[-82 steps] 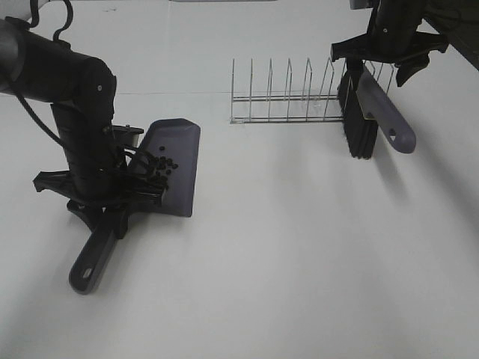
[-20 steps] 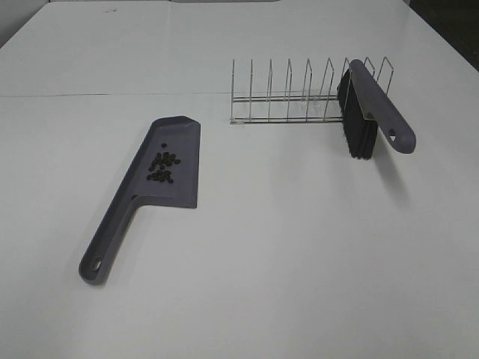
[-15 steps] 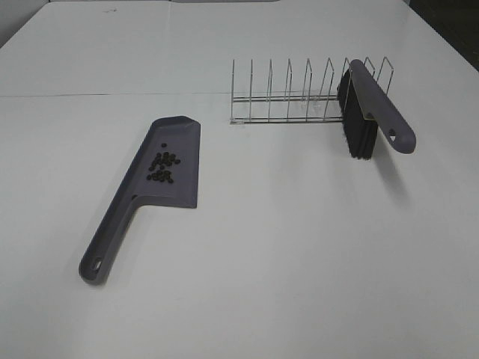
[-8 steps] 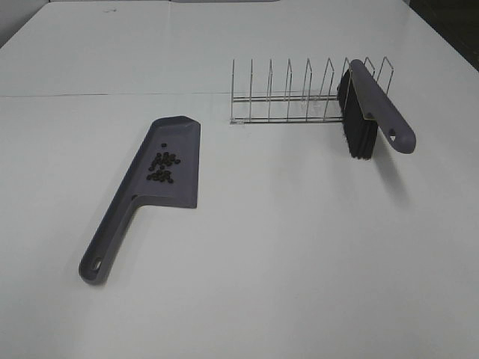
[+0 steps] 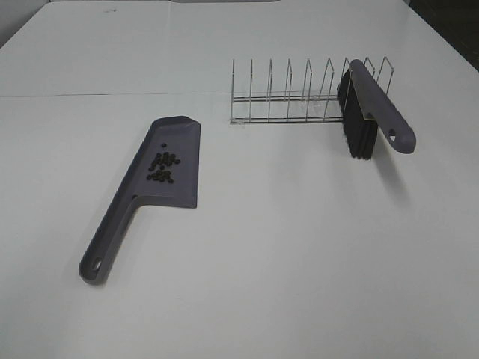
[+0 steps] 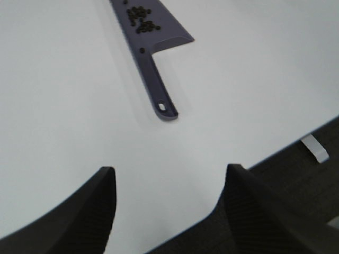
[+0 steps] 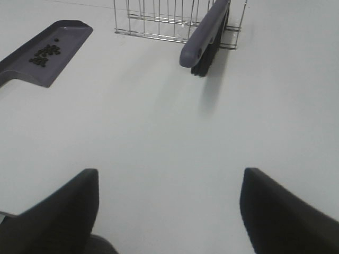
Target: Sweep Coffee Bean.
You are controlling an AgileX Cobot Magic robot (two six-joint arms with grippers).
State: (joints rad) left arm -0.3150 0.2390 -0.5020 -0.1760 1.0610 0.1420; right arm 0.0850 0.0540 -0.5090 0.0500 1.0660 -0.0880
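Observation:
The coffee beans (image 5: 163,167) lie in a small cluster on the blade of the grey dustpan (image 5: 178,142), which rests flat on the white table with its handle toward the front left. The grey brush (image 5: 378,101) with black bristles leans in the right end of the wire rack (image 5: 288,101). Neither gripper shows in the exterior view. In the left wrist view my left gripper (image 6: 167,206) is open and empty, far from the dustpan (image 6: 164,34) and beans (image 6: 142,18). In the right wrist view my right gripper (image 7: 169,211) is open and empty, far from the brush (image 7: 204,34) and dustpan (image 7: 63,39).
The wire rack (image 7: 159,18) stands at the back of the table. In the left wrist view the table's edge and dark floor (image 6: 296,174) show, with a pale strip lying on the floor.
Both arms, which stood at the dustpan and the brush 5.5 s ago, have left the exterior view. Nothing on the table has moved in the last second.

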